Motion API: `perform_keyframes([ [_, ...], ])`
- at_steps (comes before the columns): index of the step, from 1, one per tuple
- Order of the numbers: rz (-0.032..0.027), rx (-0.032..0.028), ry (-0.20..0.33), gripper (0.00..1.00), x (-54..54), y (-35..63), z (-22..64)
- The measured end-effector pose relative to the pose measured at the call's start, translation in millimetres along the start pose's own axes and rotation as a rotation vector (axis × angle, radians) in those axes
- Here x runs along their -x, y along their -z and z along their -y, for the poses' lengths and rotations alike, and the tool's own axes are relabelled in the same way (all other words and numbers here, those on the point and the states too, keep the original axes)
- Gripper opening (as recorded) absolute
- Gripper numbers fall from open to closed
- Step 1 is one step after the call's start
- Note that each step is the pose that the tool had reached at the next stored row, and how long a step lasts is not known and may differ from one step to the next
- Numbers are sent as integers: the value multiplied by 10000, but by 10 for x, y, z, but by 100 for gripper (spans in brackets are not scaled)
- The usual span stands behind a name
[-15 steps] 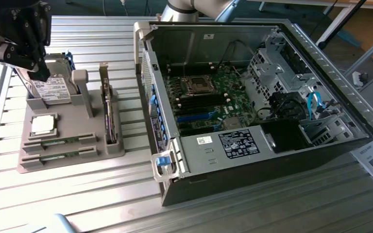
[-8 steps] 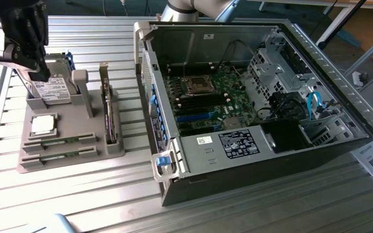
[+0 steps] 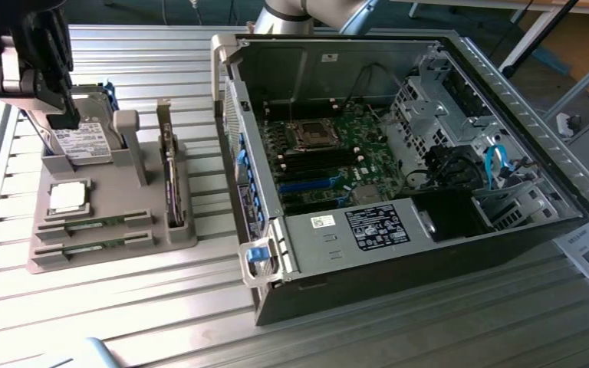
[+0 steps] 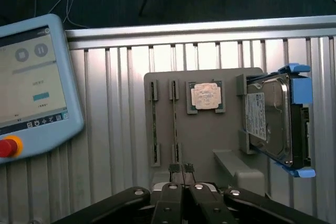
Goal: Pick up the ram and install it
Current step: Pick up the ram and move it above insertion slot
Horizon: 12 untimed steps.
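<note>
1. Gripper (image 4: 181,169). In the exterior view it is at 10 o'clock, hanging over the hard-drive end of the fixture. Jaws are clenched on nothing, tips pressed together. In the wrist view they are near one end of the ram.
2. Fixture (image 3: 120,253). Grey tray on the slatted table (image 3: 376,337), at 9 o'clock from the computer case. Contents:
   - Hard drive (image 3: 82,142), upright in a blue caddy, at the tray's 12 o'clock.
   - Processor (image 3: 67,198), flat in its pocket.
   - Ram (image 3: 95,224), on edge in the slot just beside the processor, at its 6 o'clock.
   - Second ram stick (image 3: 95,247), in the parallel slot nearer 6 o'clock.
3. Computer case (image 3: 284,69). At 3 o'clock, side panel off, motherboard (image 3: 325,153) exposed.
</note>
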<state>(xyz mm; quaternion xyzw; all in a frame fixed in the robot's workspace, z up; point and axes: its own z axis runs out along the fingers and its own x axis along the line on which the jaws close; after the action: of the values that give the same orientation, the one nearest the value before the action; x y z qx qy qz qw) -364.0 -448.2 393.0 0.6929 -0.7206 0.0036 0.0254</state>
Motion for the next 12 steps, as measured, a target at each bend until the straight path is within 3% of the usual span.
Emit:
perform_keyframes([
  [3,4,-21,0,10,0,2,-1],
  [8,63,-219,-6,10,-1,0,-11],
  [12,76,-256,-8,10,0,-1,-12],
])
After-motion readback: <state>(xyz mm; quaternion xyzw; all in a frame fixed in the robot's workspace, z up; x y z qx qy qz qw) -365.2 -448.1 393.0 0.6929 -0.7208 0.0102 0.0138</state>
